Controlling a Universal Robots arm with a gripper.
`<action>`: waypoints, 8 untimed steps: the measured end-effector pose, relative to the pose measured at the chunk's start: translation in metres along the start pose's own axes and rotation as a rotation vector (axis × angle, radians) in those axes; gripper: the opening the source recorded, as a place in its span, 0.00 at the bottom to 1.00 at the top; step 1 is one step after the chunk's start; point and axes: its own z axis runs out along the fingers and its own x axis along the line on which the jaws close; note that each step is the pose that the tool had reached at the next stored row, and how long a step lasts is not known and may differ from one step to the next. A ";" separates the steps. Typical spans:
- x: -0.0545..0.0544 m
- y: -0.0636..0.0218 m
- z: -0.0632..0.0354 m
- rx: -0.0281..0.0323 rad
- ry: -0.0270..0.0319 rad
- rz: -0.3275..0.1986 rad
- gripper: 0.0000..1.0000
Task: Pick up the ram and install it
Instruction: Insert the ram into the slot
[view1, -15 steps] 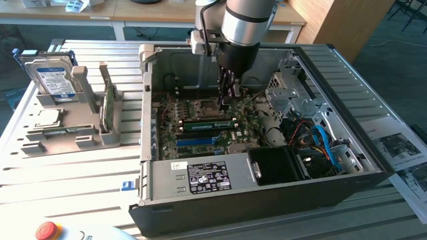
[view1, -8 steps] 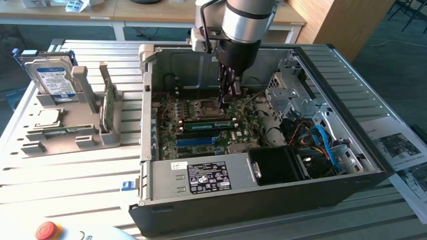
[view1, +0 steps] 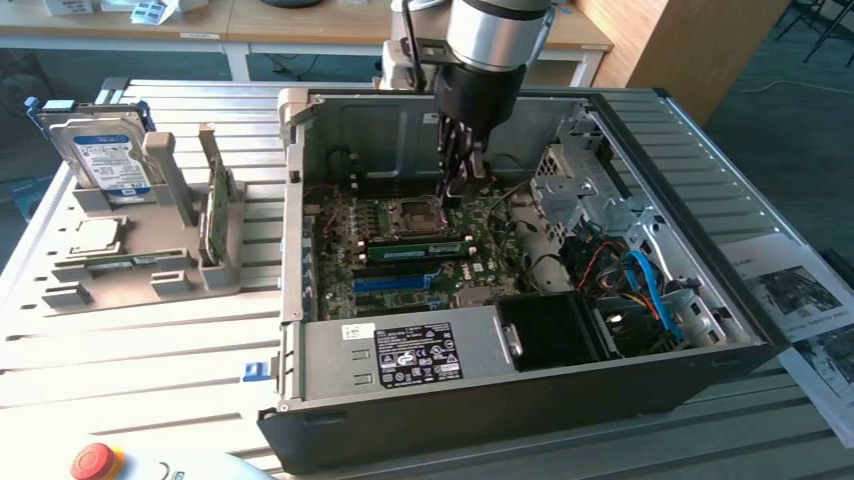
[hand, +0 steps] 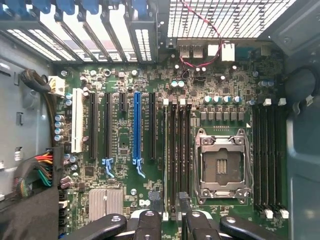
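- The dark metal fingers (view1: 457, 165) hang on the silver-and-black arm inside the open black computer case (view1: 534, 400), part open and holding nothing.
- Directly under the fingers, the ram (view1: 416, 247), a thin, long green circuit-board stick with dark chips, stands on edge in a memory slot. In the wrist view the fingers straddle that bank of black slots (hand: 177, 150).
- Just beside the fingers, on the far side of the ram, sits the square silver processor socket (view1: 407, 213), open and bare.
- Further from the fingers along the green motherboard (hand: 120, 100) run the black card slots and one long blue slot (hand: 137, 125).
- Well away from the fingers, outside the case on the slatted metal table (view1: 134, 360), a grey holder (view1: 134, 285) carries a broad green expansion card (view1: 214, 205) and a silver hard drive with a blue-white label (view1: 107, 150).
- Risk, as I judge it: the stick may be only part-seated, since I cannot tell whether the end latches are shut; one high end would mean a bad contact.
- A finger rubbing the stick's face could tilt it or drag it up out of the slot.
- A sideways drift could scrape the exposed socket contacts.
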 end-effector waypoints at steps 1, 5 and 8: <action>0.000 0.0001 -0.0017 0.0000 0.0002 0.000 0.26; 0.000 0.0004 -0.0082 0.0000 0.0010 0.000 0.26; 0.000 0.0006 -0.0131 0.0001 0.0018 0.000 0.26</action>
